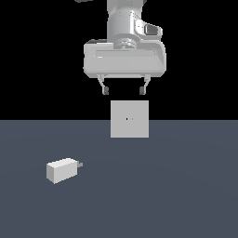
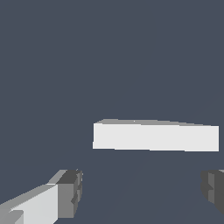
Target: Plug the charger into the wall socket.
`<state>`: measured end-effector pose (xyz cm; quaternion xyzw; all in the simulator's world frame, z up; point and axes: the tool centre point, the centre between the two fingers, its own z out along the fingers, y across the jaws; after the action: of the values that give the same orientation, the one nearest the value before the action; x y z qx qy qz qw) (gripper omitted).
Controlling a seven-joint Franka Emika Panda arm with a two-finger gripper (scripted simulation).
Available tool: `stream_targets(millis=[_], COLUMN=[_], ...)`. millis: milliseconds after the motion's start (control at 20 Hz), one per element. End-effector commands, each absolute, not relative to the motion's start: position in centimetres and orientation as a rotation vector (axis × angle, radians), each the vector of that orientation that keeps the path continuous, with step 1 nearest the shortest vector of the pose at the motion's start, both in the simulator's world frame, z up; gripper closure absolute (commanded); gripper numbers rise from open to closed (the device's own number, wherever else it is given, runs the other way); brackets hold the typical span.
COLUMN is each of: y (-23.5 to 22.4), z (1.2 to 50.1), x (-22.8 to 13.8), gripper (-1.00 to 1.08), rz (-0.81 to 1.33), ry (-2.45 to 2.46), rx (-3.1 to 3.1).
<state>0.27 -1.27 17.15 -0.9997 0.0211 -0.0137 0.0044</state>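
Hung high above a dark blue-grey floor (image 1: pixel 186 195), a single white robot arm with its gripper (image 1: pixel 124 90) spread wide, holding nothing. Pointed straight down, with two short fingers well apart.

Stood almost directly beneath the gripper, a little further back: the wall socket (image 1: pixel 129 119), a flat light-grey square plate, upright and clear of the floor, with two tiny dark holes at its centre. Seen edge-on from above in the wrist view as a pale bar (image 2: pixel 155 137), framed by the dark fingertips (image 2: pixel 70 192) on either side.

Lay well apart from the gripper, down on the floor and off toward the exterior view's left: the charger (image 1: pixel 61 169), a small off-white block on its side. Pointed its short grey prongs toward the exterior view's right. Not in the wrist view at all.

Judged as an early stage, charger not yet grasped.

Risks from here: descending straight down and striking the socket's top edge instead of travelling sideways to the charger first. Gripping the block crookedly or near the prongs, leaving them misaligned with the holes. Pushing in at a slant and jamming against the plate.
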Motion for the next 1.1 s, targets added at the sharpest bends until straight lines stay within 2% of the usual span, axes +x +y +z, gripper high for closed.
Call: stream_targets(millis=[0,450,1050], y=[-1.3,-0.8,1.6], z=[17.2,16.5,13.9], x=[0.3,-0.6,-3.9], gripper=[-0.92,-0.92,-0.92], rz=[-0.043,-0.057,-0.114], ry=[0.066,0.13,0.386], rx=[-3.132,-3.133,-3.126])
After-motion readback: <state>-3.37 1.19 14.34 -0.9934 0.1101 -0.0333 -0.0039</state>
